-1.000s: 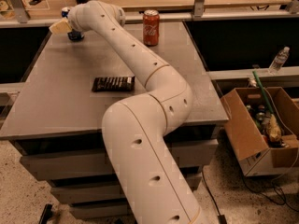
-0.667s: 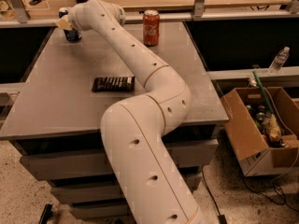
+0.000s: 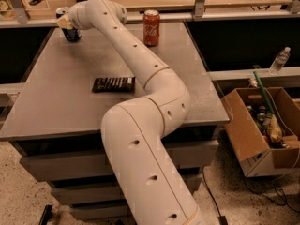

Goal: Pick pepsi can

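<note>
The pepsi can (image 3: 72, 33), dark blue with a silver top, is at the table's far left corner. My gripper (image 3: 66, 22) sits at the end of the long white arm that reaches across the table, and it is shut on the can's upper part. A beige finger (image 3: 64, 24) lies across the can's left side. The can's base is at or just above the tabletop; I cannot tell which.
A red Coca-Cola can (image 3: 151, 27) stands at the back middle of the grey table (image 3: 56, 111). A flat dark chocolate bar wrapper (image 3: 114, 84) lies mid-table beside the arm. A cardboard box (image 3: 253, 139) of clutter sits on the floor at right, with a plastic bottle (image 3: 280, 60) behind it.
The gripper has shifted slightly left and toward the back edge, closing around the pepsi can, which moved a little with it. The red can and the wrapper have stayed put.
</note>
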Controlling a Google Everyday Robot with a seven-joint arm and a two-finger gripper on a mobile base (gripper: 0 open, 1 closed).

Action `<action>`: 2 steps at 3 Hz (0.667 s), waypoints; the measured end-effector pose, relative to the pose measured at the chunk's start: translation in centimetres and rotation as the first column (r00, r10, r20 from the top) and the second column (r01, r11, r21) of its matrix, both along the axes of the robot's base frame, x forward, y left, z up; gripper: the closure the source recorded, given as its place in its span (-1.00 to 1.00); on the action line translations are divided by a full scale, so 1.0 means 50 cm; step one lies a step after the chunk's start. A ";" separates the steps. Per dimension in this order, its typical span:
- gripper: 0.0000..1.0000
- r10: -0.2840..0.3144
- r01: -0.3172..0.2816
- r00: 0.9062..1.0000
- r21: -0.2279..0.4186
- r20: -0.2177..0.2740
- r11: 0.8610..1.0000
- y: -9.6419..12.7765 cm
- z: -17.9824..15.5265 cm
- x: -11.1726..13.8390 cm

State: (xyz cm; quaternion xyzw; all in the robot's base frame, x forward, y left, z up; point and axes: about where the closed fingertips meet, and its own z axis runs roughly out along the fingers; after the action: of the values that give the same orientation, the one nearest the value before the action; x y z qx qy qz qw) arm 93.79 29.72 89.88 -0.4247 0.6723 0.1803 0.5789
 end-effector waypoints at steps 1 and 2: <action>1.00 0.049 -0.049 0.999 0.028 0.009 0.998 -0.009 0.016 -0.012; 1.00 0.120 -0.121 0.993 0.087 0.016 0.989 -0.029 0.040 -0.033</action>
State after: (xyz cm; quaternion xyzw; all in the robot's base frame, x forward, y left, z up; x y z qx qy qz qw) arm 92.11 28.24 91.90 -0.4399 0.6335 0.2420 0.5887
